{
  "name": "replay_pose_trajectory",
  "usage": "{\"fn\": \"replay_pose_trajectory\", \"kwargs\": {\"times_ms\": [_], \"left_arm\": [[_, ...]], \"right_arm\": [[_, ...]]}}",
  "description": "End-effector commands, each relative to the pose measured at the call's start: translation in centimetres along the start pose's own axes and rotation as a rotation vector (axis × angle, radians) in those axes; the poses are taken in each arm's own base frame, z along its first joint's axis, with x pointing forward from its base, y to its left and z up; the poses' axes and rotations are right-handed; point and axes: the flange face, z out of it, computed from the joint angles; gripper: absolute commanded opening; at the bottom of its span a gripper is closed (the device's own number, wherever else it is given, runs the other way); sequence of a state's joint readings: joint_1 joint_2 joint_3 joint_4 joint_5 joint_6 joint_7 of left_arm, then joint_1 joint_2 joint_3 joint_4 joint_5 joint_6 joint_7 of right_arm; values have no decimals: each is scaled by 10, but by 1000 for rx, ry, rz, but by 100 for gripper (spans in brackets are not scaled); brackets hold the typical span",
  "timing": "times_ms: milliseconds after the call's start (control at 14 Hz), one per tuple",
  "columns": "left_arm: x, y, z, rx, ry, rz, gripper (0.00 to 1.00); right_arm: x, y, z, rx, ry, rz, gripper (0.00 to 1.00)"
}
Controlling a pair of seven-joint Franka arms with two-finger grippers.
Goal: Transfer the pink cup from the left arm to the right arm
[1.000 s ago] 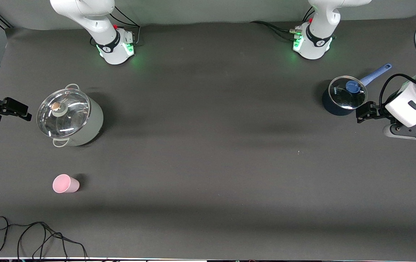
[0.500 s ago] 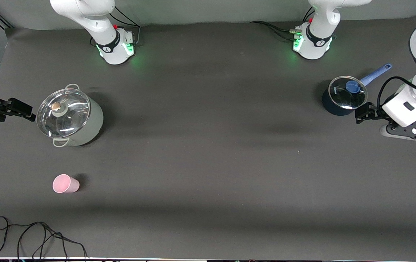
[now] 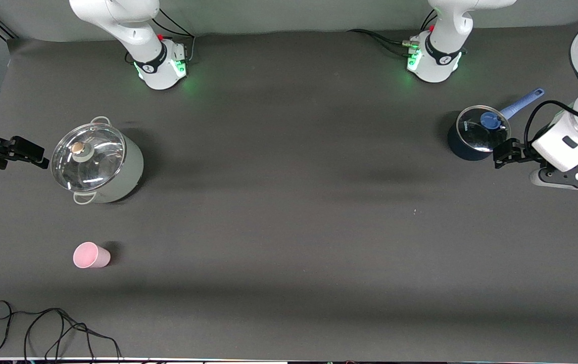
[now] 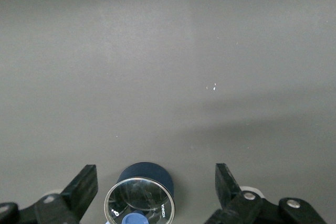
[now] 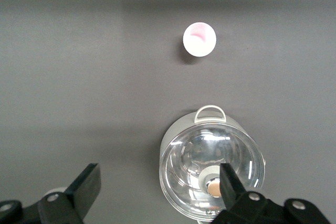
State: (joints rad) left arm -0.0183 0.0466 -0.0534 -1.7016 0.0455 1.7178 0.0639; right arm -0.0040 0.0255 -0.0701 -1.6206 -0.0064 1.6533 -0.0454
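Note:
The pink cup (image 3: 91,255) stands on the dark table toward the right arm's end, nearer to the front camera than the pale pot. It shows in the right wrist view (image 5: 199,39) as a small round shape, apart from the pot. My right gripper (image 3: 40,156) is open and empty beside the pale pot, at the table's edge; in its wrist view (image 5: 160,182) the jaws stand wide apart. My left gripper (image 3: 499,154) is open and empty beside the dark blue saucepan, with its jaws wide in its wrist view (image 4: 156,182).
A pale pot with a glass lid (image 3: 96,162) (image 5: 211,169) stands toward the right arm's end. A dark blue saucepan with a glass lid and blue handle (image 3: 476,132) (image 4: 140,195) stands toward the left arm's end. A black cable (image 3: 56,328) lies near the front edge.
My right gripper has shifted a little toward the pale pot. My left arm's wrist has shifted slightly beside the saucepan. The cup has not moved.

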Motion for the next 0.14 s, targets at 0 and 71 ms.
{"fn": "replay_pose_trajectory", "kwargs": {"times_ms": [0,71], "left_arm": [[1,0,-7,-7,-14,-2,100],[1,0,-6,-7,-15,-2,100]], "right_arm": [[-4,-1,-9,14,21,11,100],[-4,-1,-9,14,21,11,100]]}}
